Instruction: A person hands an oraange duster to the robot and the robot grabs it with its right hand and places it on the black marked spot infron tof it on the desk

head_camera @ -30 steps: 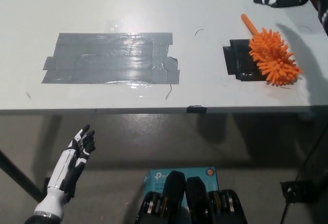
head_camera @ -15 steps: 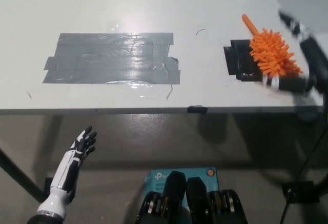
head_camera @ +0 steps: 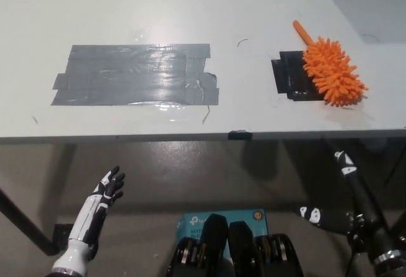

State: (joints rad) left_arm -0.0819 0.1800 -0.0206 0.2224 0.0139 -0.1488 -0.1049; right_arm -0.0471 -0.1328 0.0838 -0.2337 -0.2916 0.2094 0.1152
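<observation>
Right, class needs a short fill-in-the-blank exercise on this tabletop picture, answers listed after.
1. The orange duster lies partly on the ____ marked spot.
2. The white left hand hangs ____ the desk edge, fingers apart.
3. The large taped patch on the desk is ____ in colour.
4. The black right hand holds ____.

Answers: black; below; grey; nothing
</observation>
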